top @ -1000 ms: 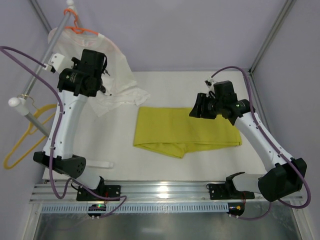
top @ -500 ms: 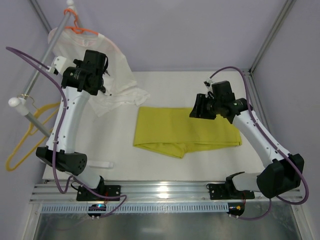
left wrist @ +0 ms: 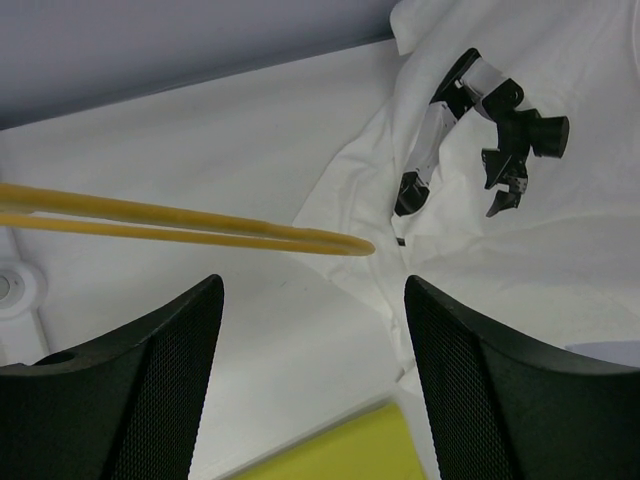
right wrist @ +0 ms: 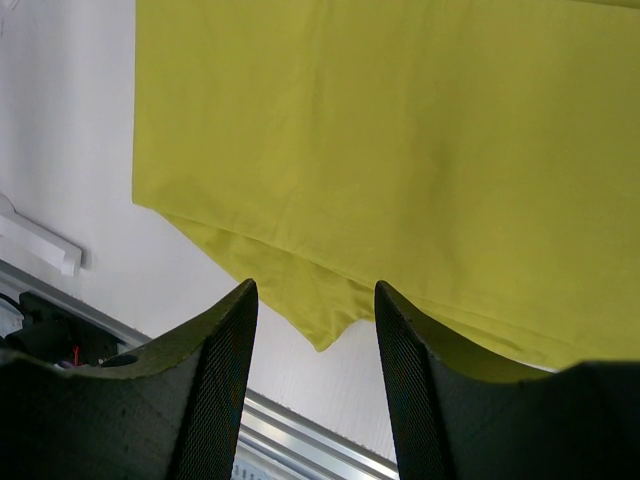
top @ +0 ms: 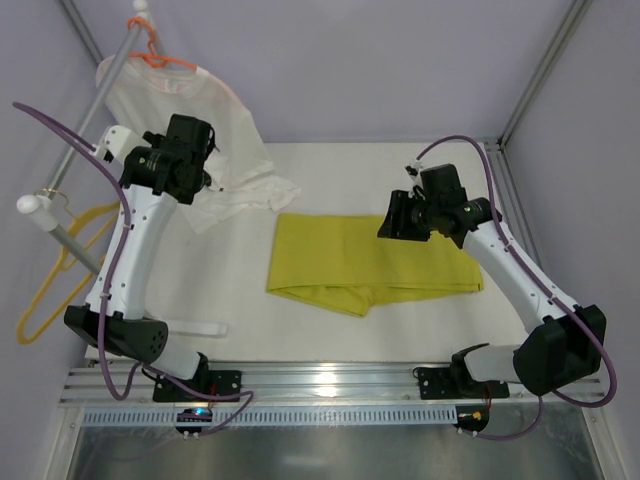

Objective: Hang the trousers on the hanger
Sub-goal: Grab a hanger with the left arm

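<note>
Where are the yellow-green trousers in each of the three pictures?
Top external: the trousers lie flat in the middle of the white table.
Left wrist: only a small corner peeks in at the bottom edge.
Right wrist: they fill most of the picture.
Shared landmark: the white table under the trousers shows in all three views.
</note>
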